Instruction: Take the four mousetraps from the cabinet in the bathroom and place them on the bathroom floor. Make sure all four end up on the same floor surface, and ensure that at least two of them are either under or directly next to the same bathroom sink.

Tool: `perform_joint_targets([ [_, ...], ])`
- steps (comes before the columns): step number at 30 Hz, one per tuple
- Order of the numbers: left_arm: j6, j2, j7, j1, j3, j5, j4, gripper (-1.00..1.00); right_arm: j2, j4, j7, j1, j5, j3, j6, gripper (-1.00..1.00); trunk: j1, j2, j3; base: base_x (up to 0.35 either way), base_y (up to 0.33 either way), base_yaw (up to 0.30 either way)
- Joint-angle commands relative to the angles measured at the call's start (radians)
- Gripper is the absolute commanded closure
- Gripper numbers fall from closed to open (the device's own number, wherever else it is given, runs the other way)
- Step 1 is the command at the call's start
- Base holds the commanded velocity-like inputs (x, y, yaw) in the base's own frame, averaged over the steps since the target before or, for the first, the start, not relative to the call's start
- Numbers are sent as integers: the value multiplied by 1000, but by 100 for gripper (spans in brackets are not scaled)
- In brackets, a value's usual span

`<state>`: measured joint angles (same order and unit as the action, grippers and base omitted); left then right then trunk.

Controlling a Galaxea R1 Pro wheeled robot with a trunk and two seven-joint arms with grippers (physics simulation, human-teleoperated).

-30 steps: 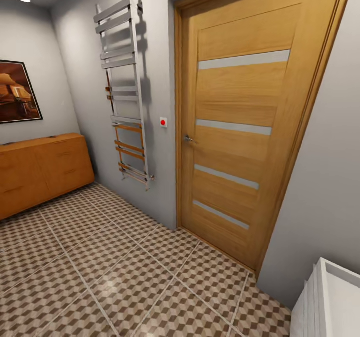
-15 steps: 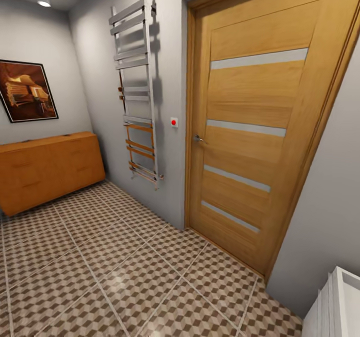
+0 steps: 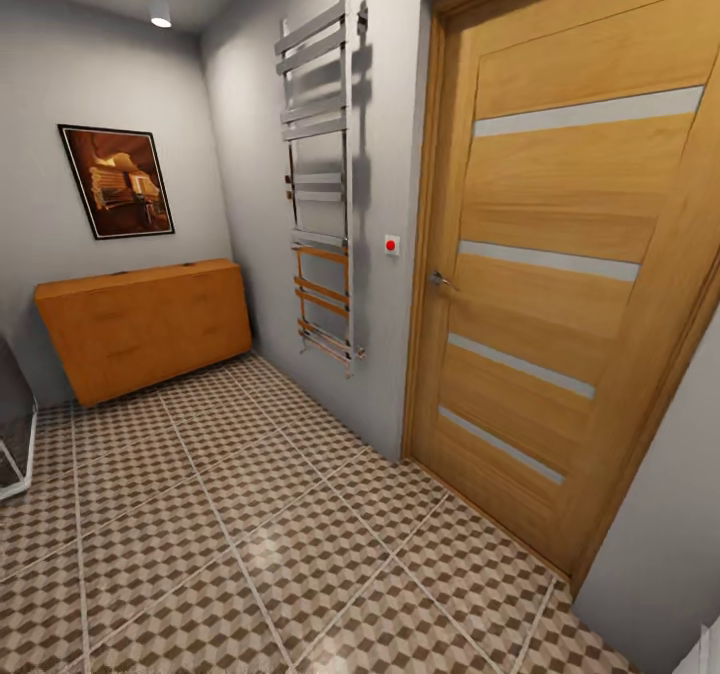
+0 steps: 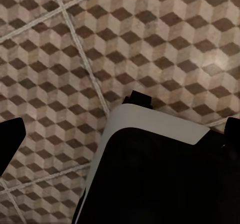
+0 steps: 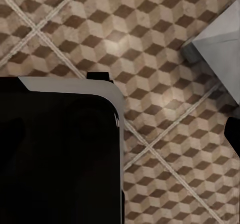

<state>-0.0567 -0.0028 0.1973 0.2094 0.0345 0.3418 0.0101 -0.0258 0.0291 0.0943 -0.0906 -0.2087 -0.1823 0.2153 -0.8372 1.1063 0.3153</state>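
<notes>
- So the head camera has swung round to the left over the last second. The whole picture slid right, which is the camera turning, not the furniture going anywhere.
- Upshot: the cabinet (image 3: pixel 145 326) was half cut off at the left edge before and now sits fully in view against the far wall, under a framed picture (image 3: pixel 116 180). All its drawers look closed.
- The white unit that poked into the bottom right corner earlier has nearly dropped out; just a pale sliver is left down there.
- Something dark with a pale rim (image 3: pixel 14 434) has come into view at the far left edge. Can't tell what it is.
- My read: the robot is still lining itself up on the cabinet and nothing has been fetched yet. There's a good stretch of bathroom floor (image 3: pixel 250 544) between it and the drawers.
- No mousetraps anywhere on the tiles, so I'd guess they're still shut inside the cabinet.
- The head view gives you the room layout: the wooden door (image 3: pixel 560 284), the towel rail (image 3: pixel 322 174) on the wall beside it and a small red button (image 3: pixel 391 245) between the two.
- The wrist views just look down at the cube-pattern tiles past the robot's own dark body (image 4: pixel 155 174). The right one also catches a white corner (image 5: pixel 220 49), maybe that white unit.
- Grippers: dark bits at the frame edges could be fingertips, but I honestly can't tell whether either is spread or closed. Nothing is visibly held.
</notes>
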Motion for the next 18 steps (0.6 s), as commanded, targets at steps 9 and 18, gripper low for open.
perform_joint_targets([
  [9,-3,0,3,1,4,7,-1,-100,0,3,4,-1,-11,-8,6,-100,0,1,1,0,0,270],
  [18,-3,-1,2,1,4,7,-2,-100,0,3,4,-1,-11,-8,6,-100,0,1,1,0,0,270],
])
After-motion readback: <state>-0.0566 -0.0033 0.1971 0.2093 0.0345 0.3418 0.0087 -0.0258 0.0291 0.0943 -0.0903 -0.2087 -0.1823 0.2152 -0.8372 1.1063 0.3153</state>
